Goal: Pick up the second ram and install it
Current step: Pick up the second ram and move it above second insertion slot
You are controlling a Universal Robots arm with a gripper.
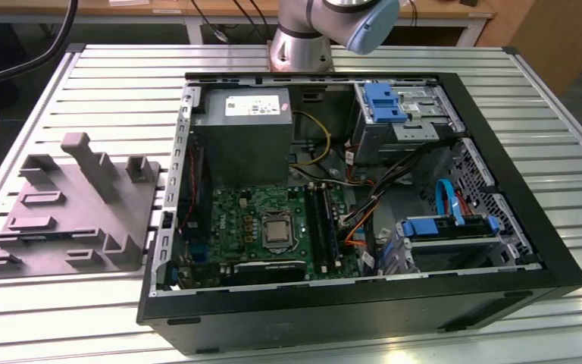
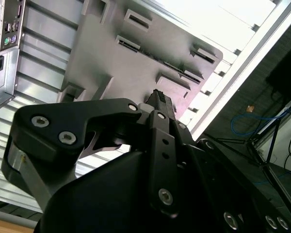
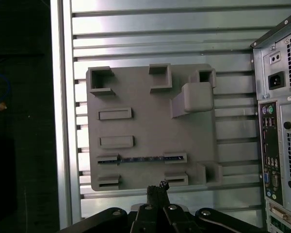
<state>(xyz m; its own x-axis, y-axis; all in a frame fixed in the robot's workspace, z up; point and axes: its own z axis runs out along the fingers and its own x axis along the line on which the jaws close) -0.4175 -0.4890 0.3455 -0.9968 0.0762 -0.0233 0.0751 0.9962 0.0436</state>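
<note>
Standing on the arm base (image 1: 306, 42) at the top centre of the exterior view, behind the open computer case (image 1: 533, 250). Holding the gripper (image 3: 158, 187) well above the grey fixture tray (image 3: 145, 97), looking straight down on it in the first wrist view. Pressing the fingertips together into one narrow dark tip. Finding the second ram (image 3: 136, 158) resting as a thin dark strip across two slots of the tray, clear of the gripper. Placing the tray at the exterior view's left, on the slatted metal table (image 1: 79, 83), just beside the case.
</note>
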